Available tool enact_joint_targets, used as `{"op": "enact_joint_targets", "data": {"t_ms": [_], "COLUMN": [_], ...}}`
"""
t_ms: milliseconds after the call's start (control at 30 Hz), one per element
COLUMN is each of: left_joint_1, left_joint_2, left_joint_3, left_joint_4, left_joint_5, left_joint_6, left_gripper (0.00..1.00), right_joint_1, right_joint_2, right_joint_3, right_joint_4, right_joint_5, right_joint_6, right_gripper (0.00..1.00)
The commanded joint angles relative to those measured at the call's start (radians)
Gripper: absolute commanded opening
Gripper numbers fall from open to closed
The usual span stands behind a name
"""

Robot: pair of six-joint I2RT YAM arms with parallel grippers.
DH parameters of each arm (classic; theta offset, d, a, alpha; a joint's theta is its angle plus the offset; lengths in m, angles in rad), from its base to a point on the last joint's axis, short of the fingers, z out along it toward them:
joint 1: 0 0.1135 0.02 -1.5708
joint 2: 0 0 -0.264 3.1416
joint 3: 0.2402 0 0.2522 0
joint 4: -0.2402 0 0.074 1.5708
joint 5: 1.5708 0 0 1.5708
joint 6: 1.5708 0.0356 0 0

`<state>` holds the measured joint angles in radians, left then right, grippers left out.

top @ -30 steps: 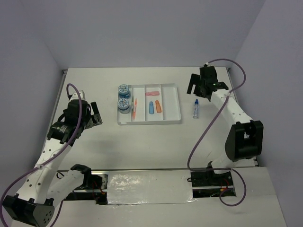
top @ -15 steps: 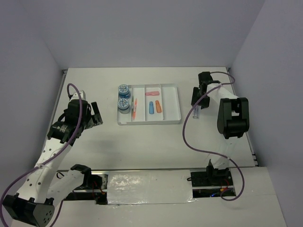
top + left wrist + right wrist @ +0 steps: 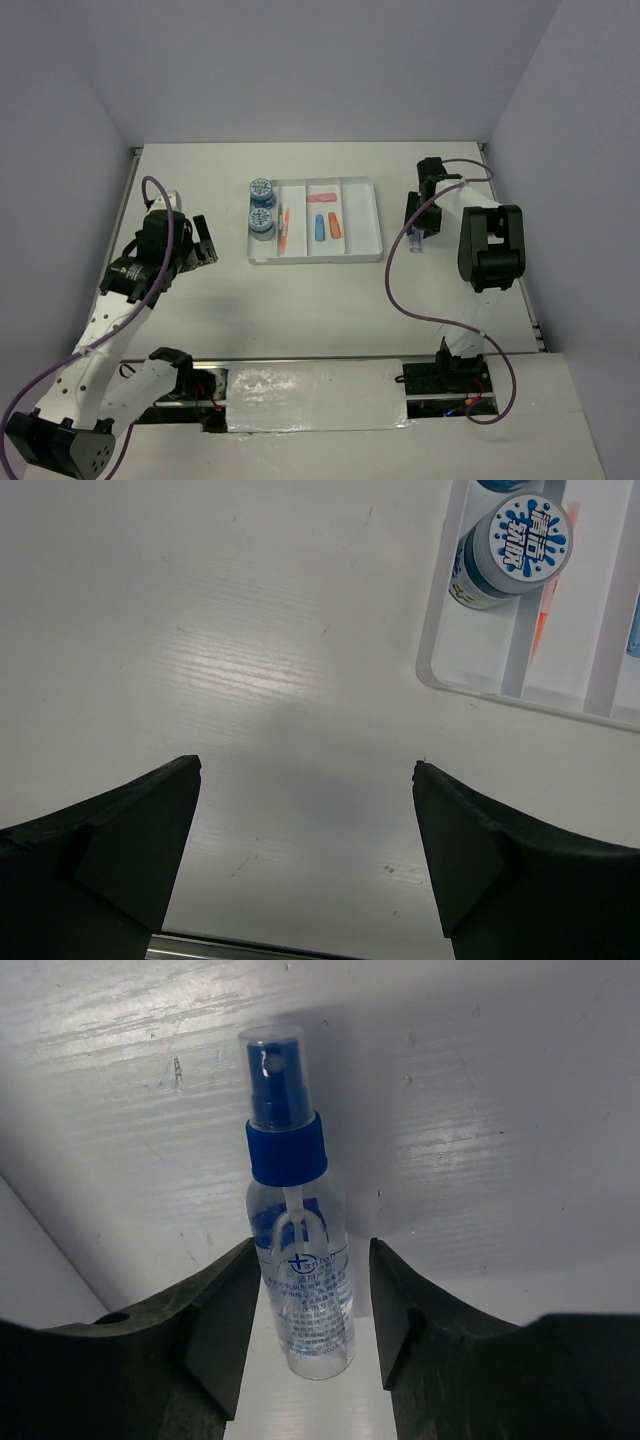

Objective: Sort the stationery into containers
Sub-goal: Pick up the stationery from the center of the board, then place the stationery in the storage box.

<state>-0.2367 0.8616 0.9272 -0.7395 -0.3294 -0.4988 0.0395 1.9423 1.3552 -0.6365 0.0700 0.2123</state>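
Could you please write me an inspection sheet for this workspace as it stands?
Surface: white table, faint scuffs.
Job's things: tray holds two jars, pens and three capsules; bottle lies on the table to its right.
Clutter: nothing seen.
Grippers: left gripper open over bare table; right gripper open, straddling the bottle.
Cables: a purple cable loops off each arm, clear of the tray.
Surroundings: plain walls on three sides.

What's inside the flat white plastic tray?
Left to right: two round blue-white jars, an orange pen, then pink, blue and orange capsule pieces; the last compartment shows nothing. Floor beneath the jars is covered.
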Motion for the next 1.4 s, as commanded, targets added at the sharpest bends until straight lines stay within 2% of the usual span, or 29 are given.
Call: {"op": "enact_joint_targets", "data": {"t_ms": [0, 100, 133, 200, 233, 267, 400, 500, 600, 767, 933, 1067, 1167, 1267, 1367], "left_joint_1": [0.005, 0.005, 0.005, 0.005, 0.005, 0.005, 0.004, 0.004, 0.005, 0.005, 0.005, 0.005, 0.005, 0.005, 0.005], "left_joint_2": [-0.012, -0.016, -0.019, -0.016, -0.015, -0.013, -0.012, -0.016, -0.019, -0.019, -0.018, -0.019, -0.024, -0.021, -0.016], "left_joint_3": [0.016, 0.015, 0.015, 0.015, 0.015, 0.015, 0.018, 0.016, 0.016, 0.015, 0.015, 0.015, 0.013, 0.013, 0.016], "left_joint_4": [0.025, 0.026, 0.028, 0.028, 0.028, 0.028, 0.029, 0.031, 0.031, 0.032, 0.035, 0.032, 0.035, 0.034, 0.031], "left_joint_5": [0.015, 0.015, 0.015, 0.020, 0.020, 0.020, 0.021, 0.020, 0.018, 0.020, 0.024, 0.023, 0.026, 0.026, 0.018], "left_joint_6": [0.020, 0.020, 0.022, 0.023, 0.023, 0.023, 0.023, 0.023, 0.023, 0.023, 0.026, 0.026, 0.026, 0.026, 0.025], "left_gripper": [0.99, 0.99, 0.99, 0.99, 0.99, 0.99, 0.99, 0.99, 0.99, 0.99, 0.99, 0.99, 0.99, 0.99, 0.99], "right_joint_1": [0.010, 0.013, 0.017, 0.020, 0.023, 0.042, 0.124, 0.235, 0.305, 0.336, 0.358, 0.365, 0.369, 0.376, 0.375], "right_joint_2": [0.010, 0.006, -0.005, -0.051, -0.069, -0.119, -0.244, -0.246, -0.163, 0.047, 0.135, 0.161, 0.142, 0.089, -0.002], "right_joint_3": [-0.002, -0.005, -0.007, -0.017, -0.019, -0.022, -0.019, 0.060, 0.172, 0.343, 0.438, 0.440, 0.414, 0.397, 0.386], "right_joint_4": [-0.023, -0.020, -0.006, 0.009, 0.021, 0.032, 0.081, 0.063, 0.017, -0.045, -0.066, -0.072, -0.066, -0.074, -0.075], "right_joint_5": [0.021, 0.017, 0.010, -0.015, -0.030, -0.029, -0.006, 0.074, 0.083, 0.076, 0.082, 0.083, 0.093, 0.106, 0.100], "right_joint_6": [-0.004, -0.002, -0.001, 0.002, 0.006, 0.012, 0.032, 0.032, 0.030, 0.029, 0.019, 0.021, 0.033, 0.048, 0.056], "right_gripper": [0.56, 0.49, 0.38, 0.27, 0.09, 0.01, 0.01, 0.01, 0.01, 0.04, 0.10, 0.23, 0.58, 0.83, 0.87]}}
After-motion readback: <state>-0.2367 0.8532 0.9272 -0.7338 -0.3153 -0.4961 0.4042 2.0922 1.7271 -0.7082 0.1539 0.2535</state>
